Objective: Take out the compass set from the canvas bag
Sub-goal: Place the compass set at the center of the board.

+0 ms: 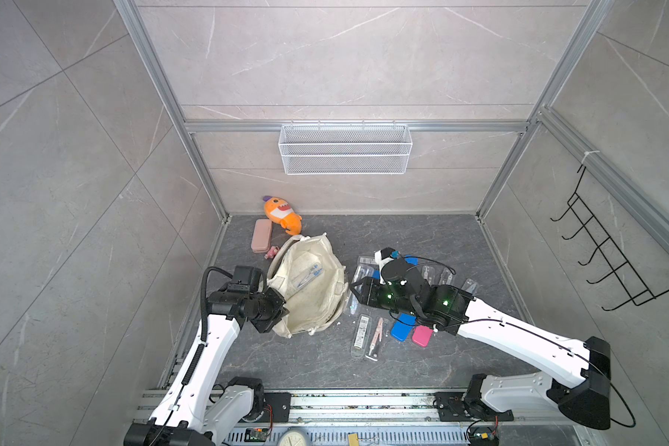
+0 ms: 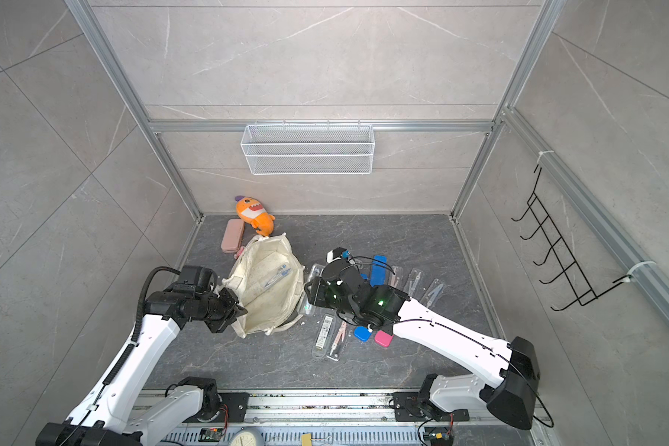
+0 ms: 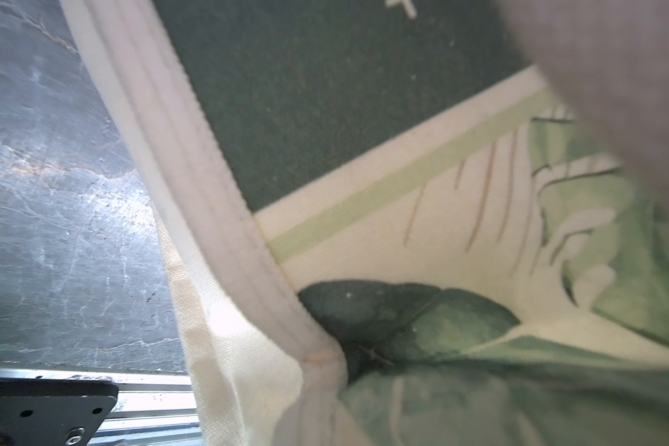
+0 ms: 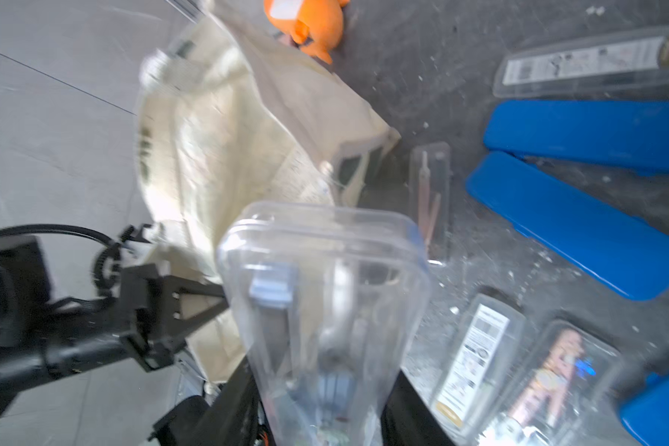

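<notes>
- Canvas bag [image 1: 306, 293] — you have it lying mouth-open on the dark tabletop [image 1: 286, 367]. The left wrist view shows green print on its outer side.
- Left pincer [image 1: 282, 309] — at the bag's rim on the left arm's side, jaws closed tight with the cloth pinched between them.
- Right pincer [image 1: 353, 291] — just outside the bag's opposite edge. Its jaws are partly closed on a compass set [image 4: 325, 309], a clear plastic case with blue-grey parts inside. The case sticks out past the fingertips, just beside the bag's rim and out of the bag.
- Second compass case [image 1: 306, 276] — clear, lying on the lining inside the bag, apart from both pincers.
- Beside the bag, under and around your right arm: clear cases [image 1: 362, 335], blue cases [image 1: 402, 332] and a small pink case [image 1: 421, 336].
- Beyond the bag, toward the back wall: an orange plush toy [image 1: 282, 214] and a long pink case [image 1: 261, 235].
</notes>
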Controlling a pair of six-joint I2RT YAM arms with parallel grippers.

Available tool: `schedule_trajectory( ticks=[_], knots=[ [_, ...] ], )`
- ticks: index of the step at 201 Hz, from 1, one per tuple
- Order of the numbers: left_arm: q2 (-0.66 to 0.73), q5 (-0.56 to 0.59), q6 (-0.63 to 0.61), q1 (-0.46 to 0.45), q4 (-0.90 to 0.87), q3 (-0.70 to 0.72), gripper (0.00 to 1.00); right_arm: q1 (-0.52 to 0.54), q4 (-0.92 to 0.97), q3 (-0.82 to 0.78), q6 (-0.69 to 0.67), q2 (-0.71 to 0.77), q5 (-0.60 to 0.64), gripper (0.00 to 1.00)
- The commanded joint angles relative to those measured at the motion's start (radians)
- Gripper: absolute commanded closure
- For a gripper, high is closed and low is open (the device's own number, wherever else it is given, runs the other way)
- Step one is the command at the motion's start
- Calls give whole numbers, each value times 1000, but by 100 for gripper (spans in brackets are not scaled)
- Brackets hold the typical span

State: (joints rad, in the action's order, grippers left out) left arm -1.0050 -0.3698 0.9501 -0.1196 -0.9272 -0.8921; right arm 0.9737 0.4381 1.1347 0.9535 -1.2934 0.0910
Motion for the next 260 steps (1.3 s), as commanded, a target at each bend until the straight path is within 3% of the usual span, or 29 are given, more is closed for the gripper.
schedule_trajectory(
  ticks=[1, 49, 112, 142, 188, 260],
  knots=[
    [-15, -53, -22, 35, 28, -39, 100, 44, 61, -64, 51, -2, -19, 78],
    [-39, -73, -32, 72, 42, -57, 100, 185, -21, -79, 198, -201, -41, 78],
    [-15, -73, -47, 83, 21, -56, 100, 187, -72, -68, 293, -377, -88, 76],
    [3, -73, -47, 83, 18, -41, 100, 172, -101, -114, 322, -379, -99, 74],
    [9, -73, -46, 83, 17, -31, 100, 170, -91, -139, 332, -351, -87, 55],
    [21, -75, -54, 83, 8, -31, 100, 171, -38, -141, 308, -266, -39, 41]
  ],
)
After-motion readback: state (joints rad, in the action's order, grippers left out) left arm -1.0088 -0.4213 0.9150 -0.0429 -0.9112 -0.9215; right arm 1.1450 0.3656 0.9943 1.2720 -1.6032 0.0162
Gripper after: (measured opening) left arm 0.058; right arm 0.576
